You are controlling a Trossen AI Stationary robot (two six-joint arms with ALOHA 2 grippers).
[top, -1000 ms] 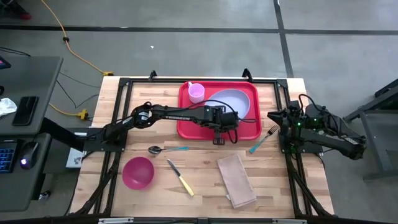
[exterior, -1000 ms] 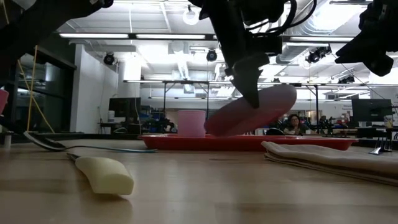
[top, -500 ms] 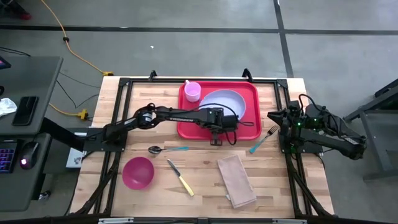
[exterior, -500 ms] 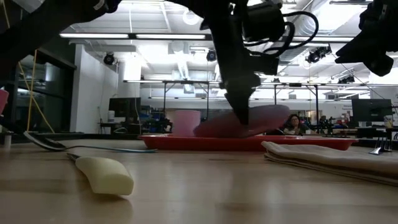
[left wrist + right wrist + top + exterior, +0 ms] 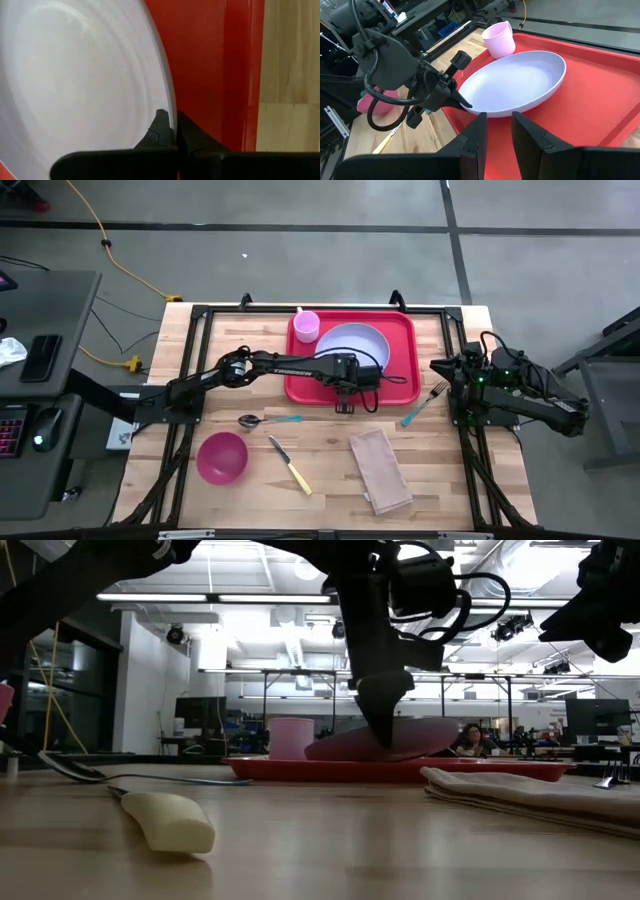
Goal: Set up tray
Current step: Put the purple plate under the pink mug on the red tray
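The tray lies flat at the far middle of the table, and it already carries a pink cup in its far left corner and a lavender plate near its middle. The plate is not yet fully down: in the low view its near edge rides a little above the tray floor, pinched at the rim by the left gripper, whose fingers are clenched on it. The right gripper waits off the tray's right side, its fingers parted and holding nothing. Off the tray, on the bare wood, lie a fork just beside the tray's right corner, a spoon and a knife nearer the front, a folded napkin at the front right, and a pink bowl at the front left. I judge the setup under halfway: cup placed, plate nearly placed, and the cutlery, napkin and bowl seemingly remaining.
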